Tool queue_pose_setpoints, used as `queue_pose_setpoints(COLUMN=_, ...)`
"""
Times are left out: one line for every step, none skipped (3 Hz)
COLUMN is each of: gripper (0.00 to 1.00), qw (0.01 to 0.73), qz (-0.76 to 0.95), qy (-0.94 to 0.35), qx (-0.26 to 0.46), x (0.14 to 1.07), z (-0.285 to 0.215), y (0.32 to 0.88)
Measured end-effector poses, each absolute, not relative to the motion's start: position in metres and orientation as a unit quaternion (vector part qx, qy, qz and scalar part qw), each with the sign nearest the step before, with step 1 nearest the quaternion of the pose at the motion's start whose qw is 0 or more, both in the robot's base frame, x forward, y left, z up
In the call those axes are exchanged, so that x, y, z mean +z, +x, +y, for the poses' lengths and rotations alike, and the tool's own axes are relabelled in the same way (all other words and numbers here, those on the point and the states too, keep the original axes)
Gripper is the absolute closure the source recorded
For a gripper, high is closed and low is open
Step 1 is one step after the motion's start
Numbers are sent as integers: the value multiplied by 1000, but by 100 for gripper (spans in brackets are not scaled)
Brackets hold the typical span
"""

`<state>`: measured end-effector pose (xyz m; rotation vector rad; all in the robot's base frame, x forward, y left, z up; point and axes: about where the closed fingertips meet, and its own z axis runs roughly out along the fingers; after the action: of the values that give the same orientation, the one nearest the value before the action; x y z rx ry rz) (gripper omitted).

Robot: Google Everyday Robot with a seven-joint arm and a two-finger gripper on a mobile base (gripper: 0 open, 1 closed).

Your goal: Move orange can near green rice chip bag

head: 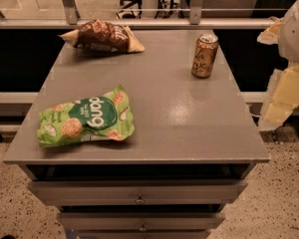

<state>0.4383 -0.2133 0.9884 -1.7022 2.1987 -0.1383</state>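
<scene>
The orange can stands upright at the back right of the grey table top. The green rice chip bag lies flat at the front left of the table, with white "dang" lettering on a dark green circle. My gripper hangs at the right edge of the view, off the table's right side, to the right of the can and lower in the view. It touches nothing and holds nothing that I can see.
A brown-and-tan chip bag lies at the back left of the table. Drawers sit under the table's front edge. A rail with posts runs behind the table. Speckled floor lies around it.
</scene>
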Motion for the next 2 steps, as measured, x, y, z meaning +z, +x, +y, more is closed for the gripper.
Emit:
queue_pose_setpoints(gripper=0, qw=178, qz=777, qy=-602, qx=-49, x=988, z=-213, y=438)
queue_pose_setpoints(gripper=0, qw=192, qz=775, qy=-600, qx=-50, x=989, z=-212, y=447)
